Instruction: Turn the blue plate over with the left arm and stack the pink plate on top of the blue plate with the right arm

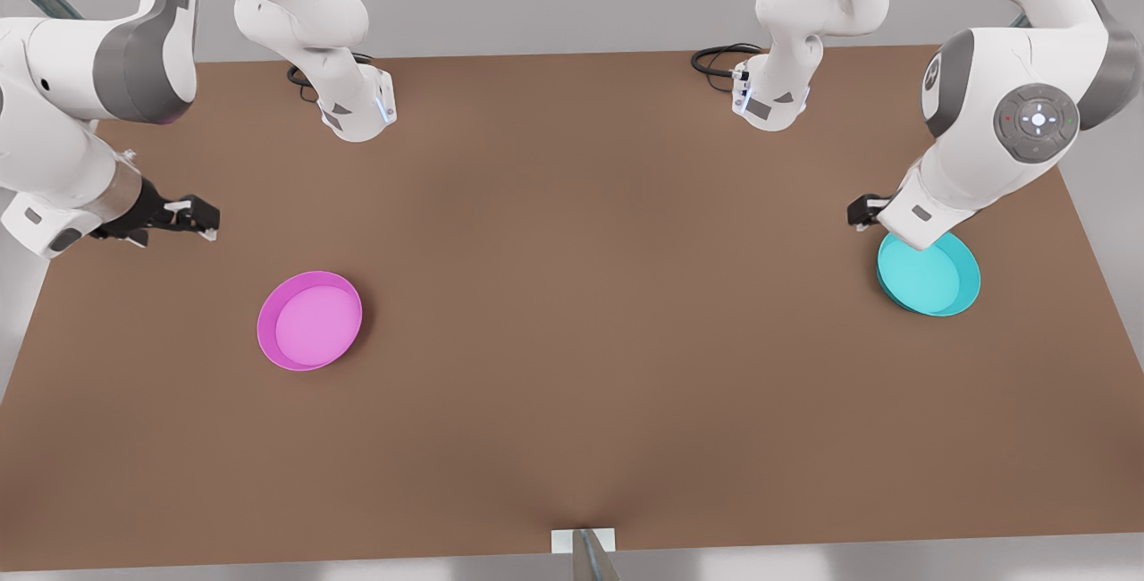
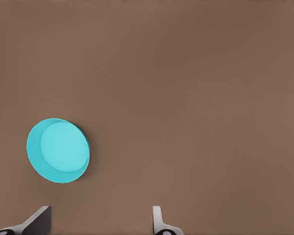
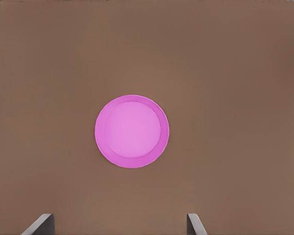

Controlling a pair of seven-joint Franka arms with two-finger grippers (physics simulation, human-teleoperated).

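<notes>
Bring the open left gripper [image 2: 100, 223] down onto the rim of the blue plate [image 1: 929, 275] lying rim-up near the table's [image 1: 572, 384] front-view right edge, leaving the open right gripper [image 1: 192, 216] waiting above the pink plate [image 1: 309, 321], well apart.

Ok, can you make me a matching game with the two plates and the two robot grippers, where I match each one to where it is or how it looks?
Things:
1. pink plate
2. blue plate
3. left gripper
4. right gripper

Clues:
A. turquoise, at the front view's right
B. open, above the table near the pink plate
C. magenta, at the front view's left
D. open, beside the blue plate

Pairs: 1-C, 2-A, 3-D, 4-B
</notes>
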